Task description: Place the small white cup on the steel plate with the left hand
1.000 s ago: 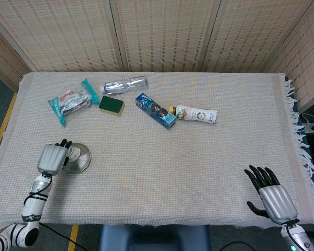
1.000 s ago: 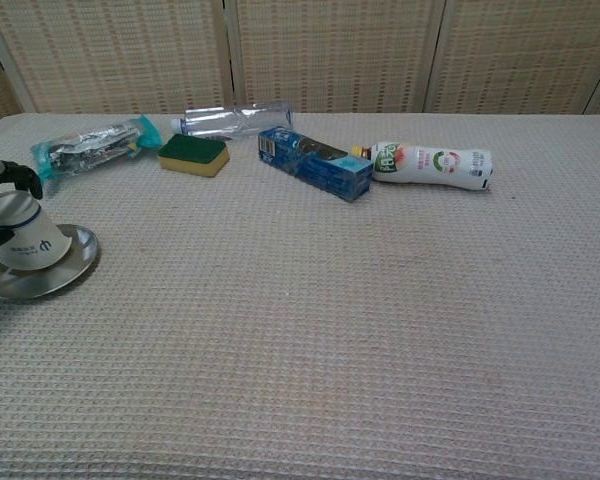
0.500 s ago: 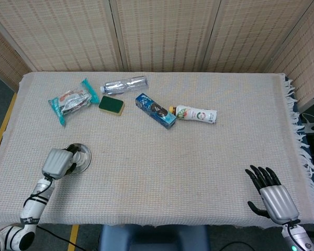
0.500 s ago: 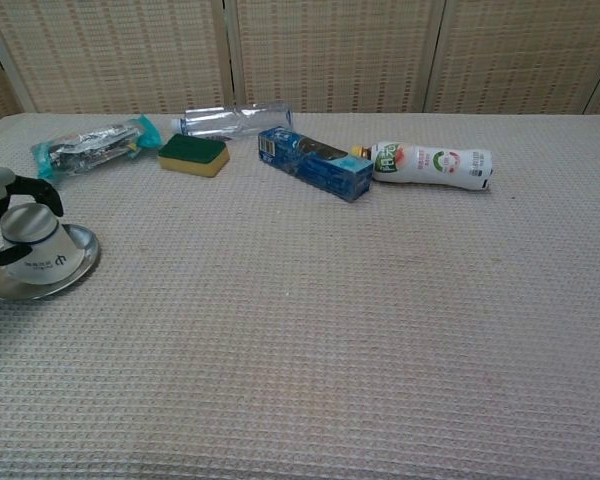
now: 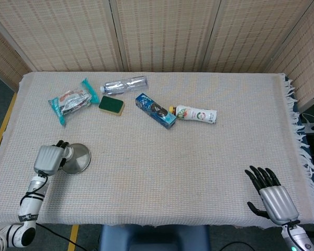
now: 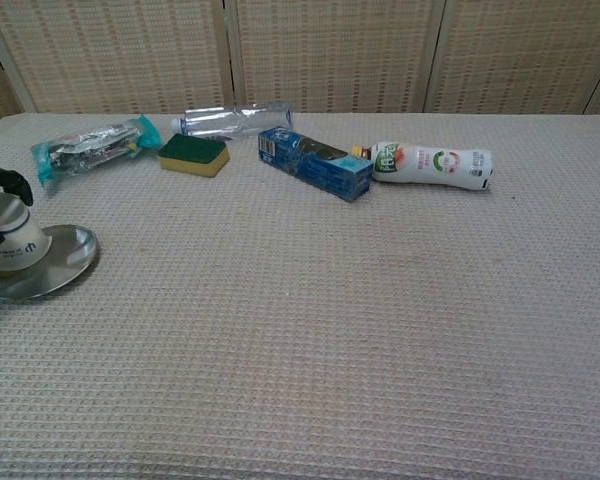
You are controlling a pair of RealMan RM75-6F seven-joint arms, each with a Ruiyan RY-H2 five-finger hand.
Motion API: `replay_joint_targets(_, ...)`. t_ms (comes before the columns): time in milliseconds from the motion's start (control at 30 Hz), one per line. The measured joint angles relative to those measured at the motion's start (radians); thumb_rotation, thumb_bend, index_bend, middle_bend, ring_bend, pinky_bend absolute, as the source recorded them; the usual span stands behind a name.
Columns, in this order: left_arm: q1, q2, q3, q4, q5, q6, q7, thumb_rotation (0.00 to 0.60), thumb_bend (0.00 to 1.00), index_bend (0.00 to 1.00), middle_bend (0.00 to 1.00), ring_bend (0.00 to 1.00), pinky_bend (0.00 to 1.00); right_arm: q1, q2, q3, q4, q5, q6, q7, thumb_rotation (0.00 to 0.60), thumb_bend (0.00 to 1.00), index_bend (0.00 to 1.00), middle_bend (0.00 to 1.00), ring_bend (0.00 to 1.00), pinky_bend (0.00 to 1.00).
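The small white cup (image 6: 10,238) stands upside down, with a dark logo on its side, over the left part of the steel plate (image 6: 60,260). My left hand (image 5: 48,158) grips it, its black fingers (image 6: 12,184) curled round the cup's top and side. Whether the cup touches the plate is unclear. In the head view the hand hides most of the cup, and the steel plate (image 5: 79,158) shows just right of it. My right hand (image 5: 269,194) hovers near the table's front right corner, fingers spread, holding nothing.
Along the back lie a teal snack packet (image 5: 69,101), a clear bottle (image 5: 125,84), a green and yellow sponge (image 5: 111,105), a blue box (image 5: 155,110) and a white drink bottle (image 5: 194,114). The table's left edge (image 5: 5,130) is close to my left hand.
My left hand has shifted left with the cup, from over the plate's middle to its left part. The right hand has stayed still.
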Motion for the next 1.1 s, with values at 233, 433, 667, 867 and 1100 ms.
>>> replay_joint_targets(233, -0.011, 0.086, 0.011, -0.121, 0.004, -0.09, -0.136, 0.6, 0.44, 0.51, 0.69, 0.59, 0.74, 0.001, 0.001, 0.001, -0.001, 0.003, -0.002, 0.002, 0.527, 0.19, 0.0, 0.0, 0.0, 0.0)
replay_joint_targets(433, -0.024, 0.11, 0.004, -0.125, -0.002, -0.123, -0.21, 0.6, 0.45, 0.51, 0.69, 0.59, 0.74, 0.003, -0.001, 0.004, 0.002, 0.009, -0.008, -0.001, 0.526, 0.19, 0.0, 0.0, 0.0, 0.0)
replay_joint_targets(667, -0.036, 0.075, -0.01, -0.016, -0.051, -0.139, -0.203, 0.6, 0.45, 0.51, 0.69, 0.59, 0.74, 0.003, -0.004, 0.003, 0.001, 0.012, -0.009, -0.007, 0.526, 0.19, 0.0, 0.0, 0.0, 0.0)
replay_joint_targets(867, -0.031, 0.038, -0.016, 0.038, -0.063, -0.097, -0.181, 0.6, 0.45, 0.52, 0.7, 0.6, 0.75, 0.004, -0.005, 0.002, 0.001, 0.012, -0.014, -0.008, 0.527, 0.19, 0.0, 0.0, 0.0, 0.0)
replay_joint_targets(1100, -0.024, 0.066, -0.011, -0.026, -0.045, -0.108, -0.253, 0.6, 0.45, 0.52, 0.71, 0.61, 0.76, 0.0, -0.001, 0.001, -0.002, 0.006, -0.003, -0.004, 0.527, 0.19, 0.0, 0.0, 0.0, 0.0)
